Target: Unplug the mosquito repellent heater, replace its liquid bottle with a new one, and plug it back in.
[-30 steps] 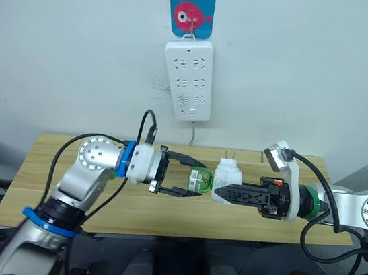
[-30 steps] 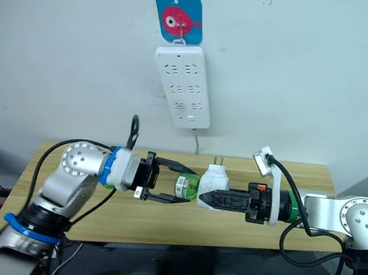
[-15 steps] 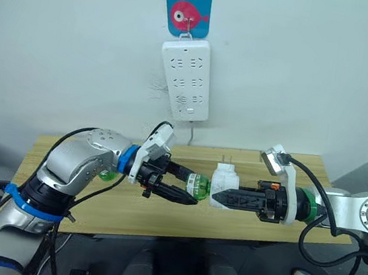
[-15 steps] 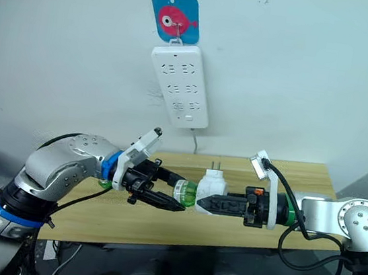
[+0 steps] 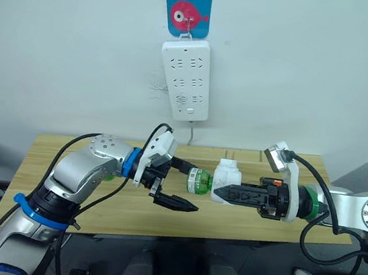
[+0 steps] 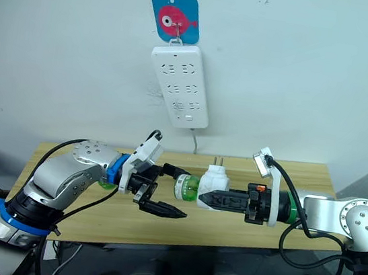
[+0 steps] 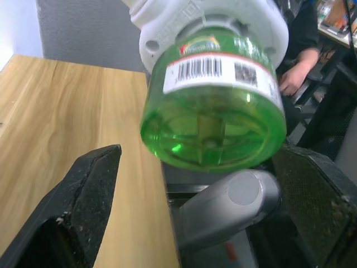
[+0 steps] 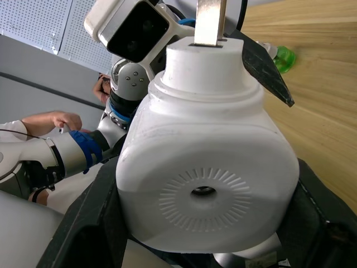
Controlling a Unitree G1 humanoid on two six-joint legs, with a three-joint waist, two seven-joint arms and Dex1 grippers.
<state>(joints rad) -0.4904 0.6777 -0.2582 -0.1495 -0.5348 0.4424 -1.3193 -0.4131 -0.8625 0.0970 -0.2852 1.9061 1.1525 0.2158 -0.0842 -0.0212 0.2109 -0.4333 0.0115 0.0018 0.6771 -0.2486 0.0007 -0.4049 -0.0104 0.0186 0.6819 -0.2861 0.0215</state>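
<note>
While right jaws clamp the white, vent-holed mosquito repellent heater (image 5: 226, 182), left jaws gape around its green bottle (image 5: 198, 181).

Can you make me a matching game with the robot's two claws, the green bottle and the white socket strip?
Things:
1. left claw
2. right claw
3. green bottle
4. power strip

States:
A. hanging on the wall under a fish picture
B. open, one finger on each side of the bottle
C. stuck in the end of the white heater
D. shut around the white heater

Pairs: 1-B, 2-D, 3-C, 4-A
</note>
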